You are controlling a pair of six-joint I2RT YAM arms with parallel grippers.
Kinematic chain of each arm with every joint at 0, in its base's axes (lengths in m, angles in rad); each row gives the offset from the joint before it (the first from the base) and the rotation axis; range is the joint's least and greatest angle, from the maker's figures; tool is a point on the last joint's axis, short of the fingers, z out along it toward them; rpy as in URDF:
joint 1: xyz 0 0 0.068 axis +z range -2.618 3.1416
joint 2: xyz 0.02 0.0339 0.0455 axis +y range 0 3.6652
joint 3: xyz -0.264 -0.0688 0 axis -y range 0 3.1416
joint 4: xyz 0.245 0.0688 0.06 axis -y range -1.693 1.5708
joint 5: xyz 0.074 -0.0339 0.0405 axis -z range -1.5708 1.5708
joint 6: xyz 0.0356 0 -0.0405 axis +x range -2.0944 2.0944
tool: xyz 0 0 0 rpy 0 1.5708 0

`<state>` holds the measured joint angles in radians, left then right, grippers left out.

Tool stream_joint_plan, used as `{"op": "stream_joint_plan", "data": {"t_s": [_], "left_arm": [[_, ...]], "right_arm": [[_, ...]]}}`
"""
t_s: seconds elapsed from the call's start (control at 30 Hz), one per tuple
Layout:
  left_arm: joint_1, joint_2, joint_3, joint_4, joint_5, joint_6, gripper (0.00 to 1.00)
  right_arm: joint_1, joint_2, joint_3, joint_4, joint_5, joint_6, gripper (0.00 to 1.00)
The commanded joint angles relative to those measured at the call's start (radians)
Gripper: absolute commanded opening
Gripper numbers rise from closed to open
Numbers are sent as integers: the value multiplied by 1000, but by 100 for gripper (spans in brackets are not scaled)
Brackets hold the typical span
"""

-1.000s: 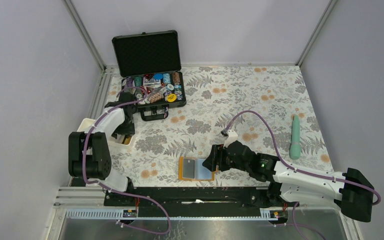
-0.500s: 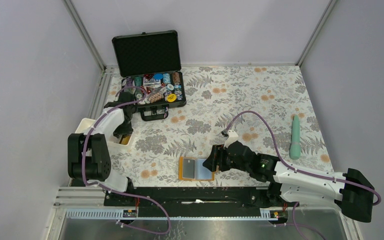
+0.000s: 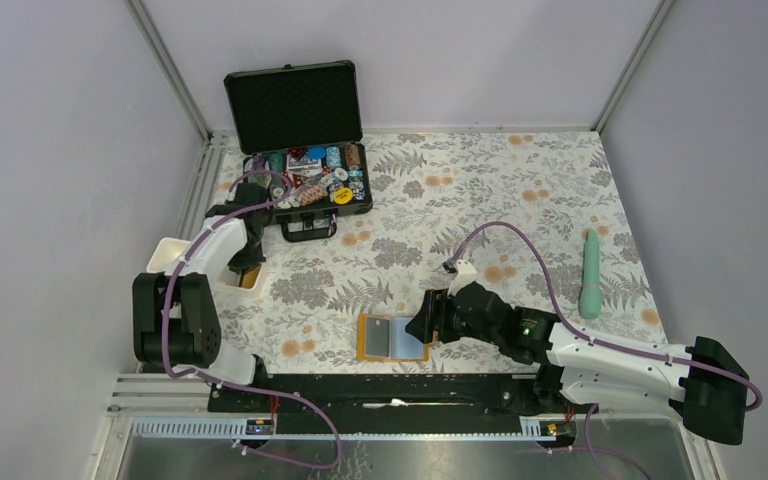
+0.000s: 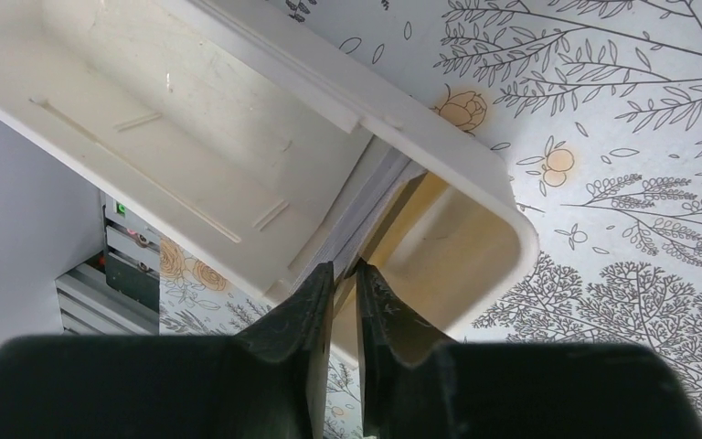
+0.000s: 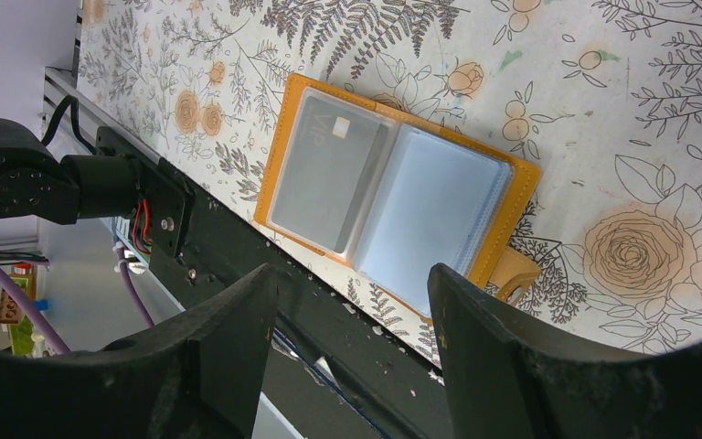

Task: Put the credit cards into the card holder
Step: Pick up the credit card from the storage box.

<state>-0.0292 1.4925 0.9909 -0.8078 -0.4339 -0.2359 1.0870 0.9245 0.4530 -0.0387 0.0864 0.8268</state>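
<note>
The white tray (image 4: 238,119) runs off the left wrist view toward 10 o'clock. The pale card (image 4: 366,206) shows only its edge. Whether the left gripper's (image 4: 343,267) jaws pinch it is unclear. Overhead, the case (image 3: 305,195) contents are too small to tell.

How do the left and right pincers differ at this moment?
The left pincer is pinched nearly shut about a pale card standing in the white tray; the right pincer gapes wide, holding nothing. The left works over the tray, while the right faces the open card holder. Both have black fingers.
</note>
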Motion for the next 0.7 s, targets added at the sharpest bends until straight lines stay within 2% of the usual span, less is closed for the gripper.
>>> {"op": "stream_joint_plan", "data": {"t_s": [0.0, 0.27, 0.47, 0.67], "left_arm": [[6, -57, 8, 15, -1, 1, 14], [6, -74, 6, 9, 46, 6, 1], [6, -100, 11, -18, 32, -13, 0], [6, -201, 18, -55, 3, -35, 0]], "right_arm": [[-6, -4, 5, 28, 1, 5, 68], [-5, 19, 13, 29, -2, 4, 68], [-6, 9, 13, 28, -1, 3, 68], [-6, -27, 21, 12, 16, -3, 68]]}}
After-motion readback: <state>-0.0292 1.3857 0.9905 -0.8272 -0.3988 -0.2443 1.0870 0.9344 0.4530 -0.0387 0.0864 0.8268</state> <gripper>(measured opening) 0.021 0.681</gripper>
